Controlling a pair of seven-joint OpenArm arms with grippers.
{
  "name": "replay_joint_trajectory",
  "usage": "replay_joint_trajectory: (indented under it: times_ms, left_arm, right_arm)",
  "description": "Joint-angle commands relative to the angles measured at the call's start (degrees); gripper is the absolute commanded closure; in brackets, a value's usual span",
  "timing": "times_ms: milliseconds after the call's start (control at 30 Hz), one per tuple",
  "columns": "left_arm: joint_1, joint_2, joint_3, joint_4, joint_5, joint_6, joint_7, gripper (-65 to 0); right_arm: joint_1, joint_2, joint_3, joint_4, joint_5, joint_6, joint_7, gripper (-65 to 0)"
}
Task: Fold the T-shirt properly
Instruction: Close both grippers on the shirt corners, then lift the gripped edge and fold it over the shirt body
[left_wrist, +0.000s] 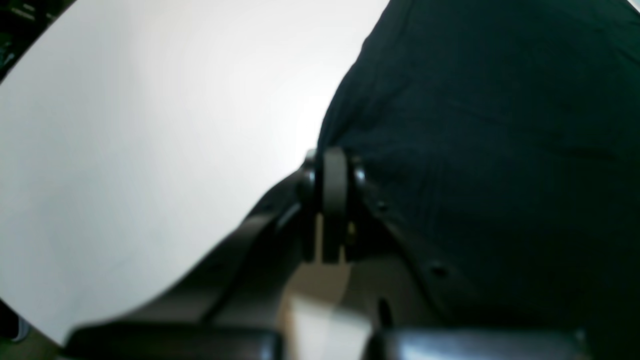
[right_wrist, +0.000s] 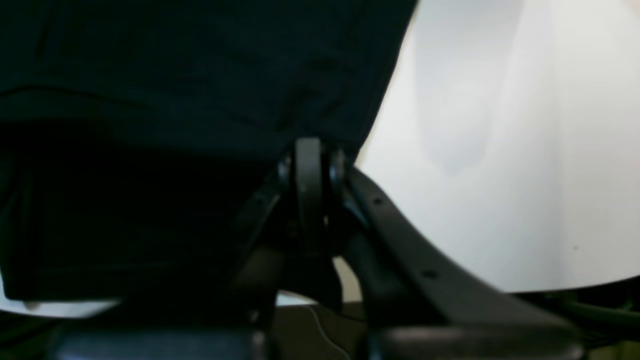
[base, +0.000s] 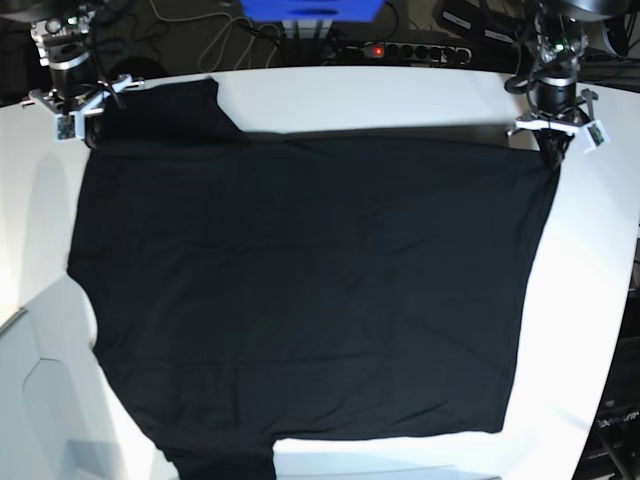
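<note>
White laminate makes up the table (base: 400, 95), a broad top with rounded corners that reflects the room light in soft patches. Beyond its far edge the room is dim: a tangle of cables, a power strip (base: 405, 50) with a small red light, and a blue box (base: 310, 10) at the top middle. Darker floor and equipment show past the table's right side.

Black fabric covers most of the tabletop: the T-shirt (base: 310, 290) is spread out with its far edge held up off the table by both grippers, one sleeve reaching toward the far left corner and another running off the near edge at the bottom. No label, print or readable writing shows on the side facing up; small tags hang on the arms' wrists, but they are too small to read.

At the far right corner of the shirt in the base view, the left gripper (left_wrist: 334, 165) has its jaws pressed together on the cloth's edge, the fabric bunching right at the tips. At the far left corner, the right gripper (right_wrist: 309, 155) is clamped likewise on the T-shirt, with dark cloth draping from the tips; that wrist view is blurred and very dark, so the pinch seems to sit at a hem, though I can't be sure.
</note>
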Motion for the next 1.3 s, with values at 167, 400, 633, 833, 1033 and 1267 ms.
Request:
replay_joint_trajectory:
  times_ms: [167,400,633,833,1033,1267]
  left_arm:
    - [-1.42,-0.57,-0.13,0.86,-0.04,-0.08,-1.49,0.0]
    - [-7.4,-0.57,-0.3,0.42,0.05,-0.08,-1.4,0.0]
    - [-16.11,-0.57,-0.13,-0.9,0.05,0.01,-1.31,0.0]
    - [-25.25,-0.74,-0.04,-6.09,0.05,0.01,2.38,0.0]
    - [-33.51,-0.74,-0.04,-11.89,0.05,0.01,7.57,0.0]
    - [-40.81,-0.66,-0.04,-17.87,0.05,0.01,12.14,0.0]
  right_arm:
    - [3.01,1.16,0.4,1.36,3.75,1.1,1.22,0.0]
    - [12.77,1.24,-0.04,1.01,3.48,1.1,1.13,0.0]
    - [24.2,5.55,-3.82,-1.45,3.39,0.84,-8.71,0.0]
    - [33.34,9.16,-7.51,-9.54,3.39,0.75,-10.82,0.0]
    - [41.34,11.7,-9.36,-18.77,3.39,0.66,-10.47,0.0]
    - [50.4,13.02,-9.44,-29.58,3.39,0.66,-10.29,0.0]
